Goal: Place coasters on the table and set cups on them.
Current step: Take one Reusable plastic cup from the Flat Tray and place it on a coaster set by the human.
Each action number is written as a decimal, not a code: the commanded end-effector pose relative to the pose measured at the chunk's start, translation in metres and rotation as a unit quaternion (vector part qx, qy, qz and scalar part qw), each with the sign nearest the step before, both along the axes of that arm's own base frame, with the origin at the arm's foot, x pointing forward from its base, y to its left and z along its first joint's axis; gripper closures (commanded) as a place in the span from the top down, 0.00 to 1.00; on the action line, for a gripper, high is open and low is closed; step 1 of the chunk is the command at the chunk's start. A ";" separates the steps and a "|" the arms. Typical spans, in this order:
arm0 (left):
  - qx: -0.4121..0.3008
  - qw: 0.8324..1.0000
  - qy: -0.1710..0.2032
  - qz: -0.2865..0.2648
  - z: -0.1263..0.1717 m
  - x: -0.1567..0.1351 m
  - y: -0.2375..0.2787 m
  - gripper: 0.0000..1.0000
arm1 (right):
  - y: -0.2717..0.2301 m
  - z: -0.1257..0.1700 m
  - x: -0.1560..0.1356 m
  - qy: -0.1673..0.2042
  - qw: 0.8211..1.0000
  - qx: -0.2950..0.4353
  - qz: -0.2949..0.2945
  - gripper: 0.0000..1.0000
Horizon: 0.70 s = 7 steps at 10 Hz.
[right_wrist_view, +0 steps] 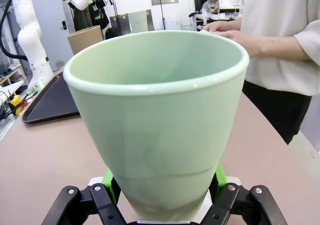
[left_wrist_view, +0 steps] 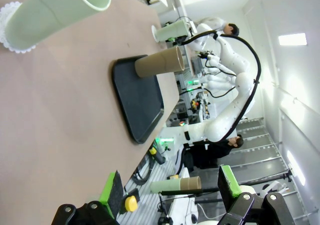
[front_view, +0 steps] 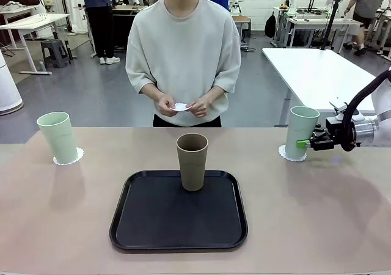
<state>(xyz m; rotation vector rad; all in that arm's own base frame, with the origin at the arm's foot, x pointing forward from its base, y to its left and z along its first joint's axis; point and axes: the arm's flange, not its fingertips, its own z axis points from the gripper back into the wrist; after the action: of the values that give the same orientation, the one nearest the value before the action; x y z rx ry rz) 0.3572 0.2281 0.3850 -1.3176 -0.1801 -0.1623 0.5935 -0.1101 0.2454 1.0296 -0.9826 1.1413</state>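
Observation:
At the right of the table (front_view: 342,226), a pale green cup (front_view: 302,131) stands on a lacy white coaster (front_view: 283,153), with my right gripper (front_view: 303,143) shut on its lower part. The right wrist view has this cup (right_wrist_view: 155,110) close up between the fingers of that gripper (right_wrist_view: 162,197). A second green cup (front_view: 58,137) stands on a coaster (front_view: 68,159) at the left. The brown cup (front_view: 192,161) stands upright on the black tray (front_view: 178,223). The person's hands hold a third coaster (front_view: 181,107). My left gripper (left_wrist_view: 170,190) is open in the air, well off the left cup (left_wrist_view: 55,7).
The tray lies mid-table near the front edge. The person stands at the far edge, behind the brown cup. Bare tabletop lies between the tray and each green cup. A white table (front_view: 317,73) stands behind on the right.

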 end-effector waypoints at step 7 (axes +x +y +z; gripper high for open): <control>0.002 1.000 0.003 0.004 0.002 -0.001 0.001 1.00 | -0.002 -0.009 0.015 -0.034 0.999 0.001 0.022 0.82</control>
<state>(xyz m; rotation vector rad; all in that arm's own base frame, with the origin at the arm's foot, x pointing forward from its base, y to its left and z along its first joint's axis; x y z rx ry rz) 0.3572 0.2281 0.3850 -1.3176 -0.1800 -0.1623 0.6037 -0.1110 0.2353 1.0172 -1.0071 1.1831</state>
